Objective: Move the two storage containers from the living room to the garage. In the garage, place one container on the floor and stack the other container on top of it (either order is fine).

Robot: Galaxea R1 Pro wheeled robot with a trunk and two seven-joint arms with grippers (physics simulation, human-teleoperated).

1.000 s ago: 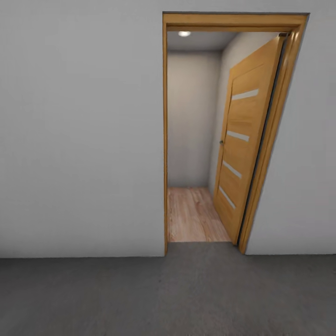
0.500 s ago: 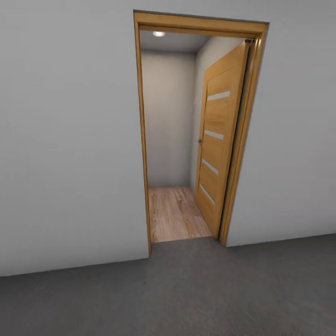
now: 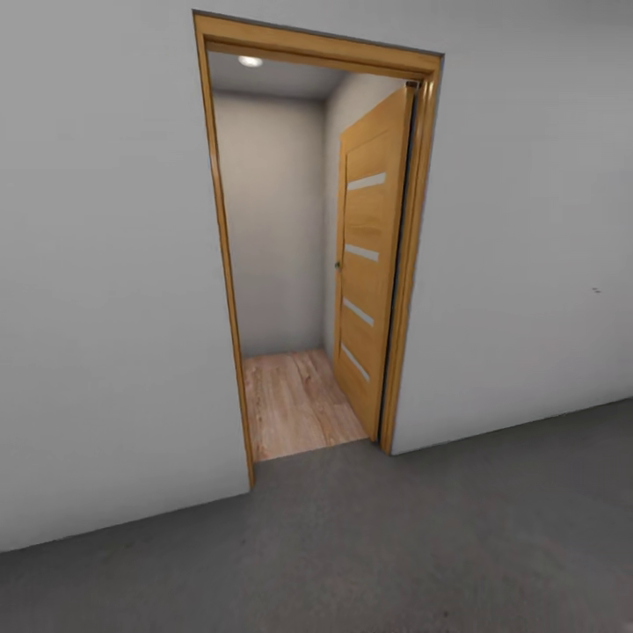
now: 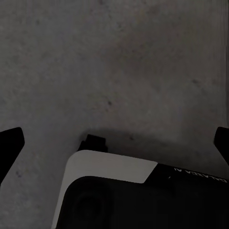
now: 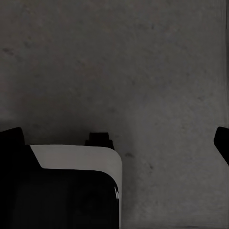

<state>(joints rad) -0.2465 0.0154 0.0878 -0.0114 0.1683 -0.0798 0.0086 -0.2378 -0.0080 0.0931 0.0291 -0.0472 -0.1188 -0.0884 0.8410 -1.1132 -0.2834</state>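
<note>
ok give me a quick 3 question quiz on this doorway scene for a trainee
1. True or false: the wooden door is shut.
2. Which floor lies beyond the doorway? A) light wood planks B) dark grey concrete C) grey rug
3. Fill in: both wrist views look down on the dark grey ____.

Key
1. False: it stands open, swung inward along the doorway's right side.
2. A: the wood plank floor begins at the threshold.
3. floor; the left gripper and right gripper show wide-apart fingertips with nothing between them.
</note>
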